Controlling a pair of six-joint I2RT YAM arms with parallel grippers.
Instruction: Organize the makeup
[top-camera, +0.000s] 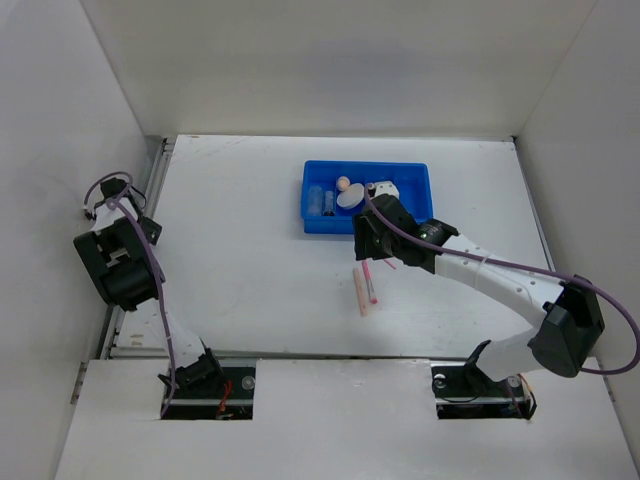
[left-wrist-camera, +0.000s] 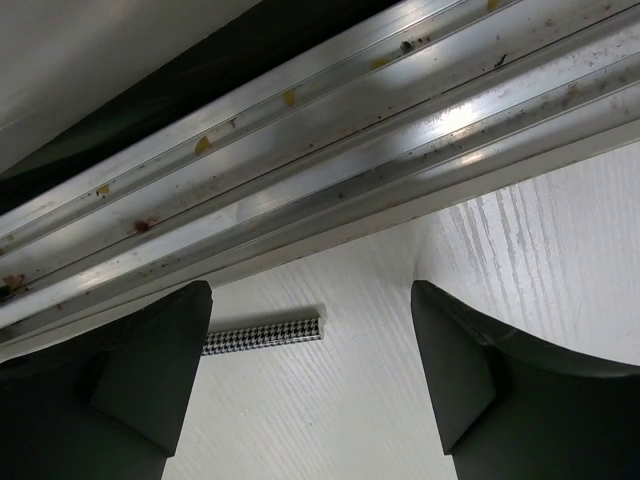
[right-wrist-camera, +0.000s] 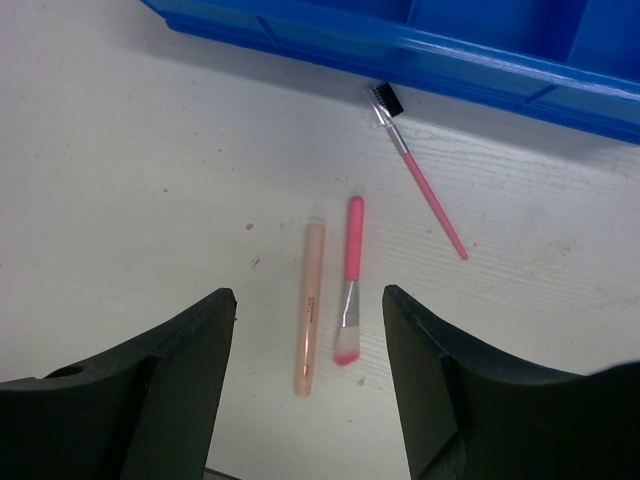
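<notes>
Three thin makeup sticks lie on the white table in the right wrist view: a peach pencil, a pink flat brush beside it, and a thin pink brow brush with black bristles nearer the tray. My right gripper hangs open above the pencil and flat brush, touching neither. In the top view the pencil and brush lie just in front of that gripper. A peach sponge, a round cream puff and a clear tube sit in the blue tray. My left gripper is open and empty.
The left arm is folded at the table's left edge, over a metal rail. A black-and-white houndstooth stick lies beside that rail. The tray's front wall stands just beyond the brow brush. White walls enclose the table.
</notes>
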